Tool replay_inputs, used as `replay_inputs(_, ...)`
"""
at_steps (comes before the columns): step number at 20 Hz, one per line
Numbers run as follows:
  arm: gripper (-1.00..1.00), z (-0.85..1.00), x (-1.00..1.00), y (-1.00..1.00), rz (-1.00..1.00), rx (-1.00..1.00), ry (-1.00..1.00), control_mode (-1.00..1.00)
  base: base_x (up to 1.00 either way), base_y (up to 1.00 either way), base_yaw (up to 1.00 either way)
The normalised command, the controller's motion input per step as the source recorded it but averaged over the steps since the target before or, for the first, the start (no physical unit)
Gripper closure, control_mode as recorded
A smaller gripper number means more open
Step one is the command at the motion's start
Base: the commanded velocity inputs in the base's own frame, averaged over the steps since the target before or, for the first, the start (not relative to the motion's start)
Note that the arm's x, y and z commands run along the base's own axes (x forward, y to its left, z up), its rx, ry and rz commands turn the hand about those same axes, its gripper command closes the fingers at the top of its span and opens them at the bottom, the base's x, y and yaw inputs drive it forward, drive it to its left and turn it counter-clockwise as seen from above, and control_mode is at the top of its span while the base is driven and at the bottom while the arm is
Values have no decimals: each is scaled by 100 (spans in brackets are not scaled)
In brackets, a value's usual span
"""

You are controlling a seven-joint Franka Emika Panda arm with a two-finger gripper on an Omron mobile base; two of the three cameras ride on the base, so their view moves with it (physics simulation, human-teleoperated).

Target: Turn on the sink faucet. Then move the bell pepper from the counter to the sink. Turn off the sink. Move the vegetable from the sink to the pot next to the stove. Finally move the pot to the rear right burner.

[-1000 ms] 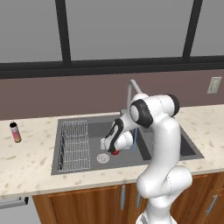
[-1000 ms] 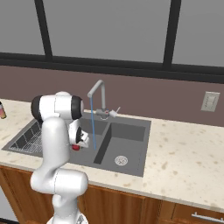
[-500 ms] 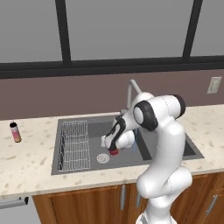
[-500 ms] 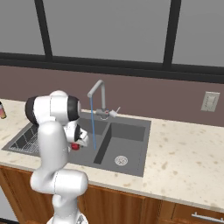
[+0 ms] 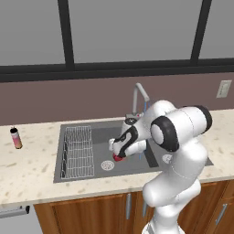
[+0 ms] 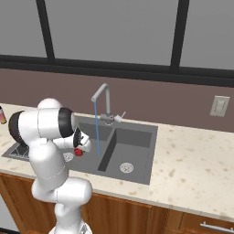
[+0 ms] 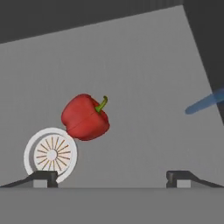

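Hovering low over the sink's (image 5: pixel 73 173) left basin in the left base view, with the fingers (image 5: pixel 117 152) aimed down and the pepper (image 5: pixel 119 158) as a red patch just beneath them, beside the drain (image 5: pixel 108 165). Wire rack (image 5: pixel 78 151) further left of the fingers, faucet (image 5: pixel 140 98) behind them, bottle (image 5: pixel 16 138) well apart on the tabletop (image 5: pixel 27 173). Cannot tell from here whether pepper and fingers touch.

Seen from the right base view: fingers (image 6: pixel 83 147) tucked under the forearm, pepper (image 6: pixel 79 152) just below, a thin blue stream (image 6: pixel 97 130) falling from the spout to the fingers' right, so water judged on.

Looking along the hand: two fingertips (image 7: pixel 43 176) spread wide at the bottom edge, nothing between them. Pepper (image 7: pixel 85 117) ahead and toward the left fingertip, touching neither, lying tilted on the basin floor with its green stem pointing up-right, its lower edge overlapping the drain (image 7: pixel 50 155) rim. Stream (image 7: pixel 205 101) off to the far right. Bare grey floor all round, plenty of room. Likely next: shut off the tap, behind the fingers.
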Motion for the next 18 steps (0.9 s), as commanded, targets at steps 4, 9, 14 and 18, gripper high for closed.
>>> replay_inputs(4,-100,53,-44,-16,-6,0,-8,-100,0,0,0)
replay_inputs(9,-100,63,-36,-15,-5,0,-10,-100,0,0,0)
replay_inputs(14,-100,76,-16,-15,-4,0,-10,-100,0,0,0)
replay_inputs(18,-100,66,-14,-19,-4,0,-8,-100,0,0,0)
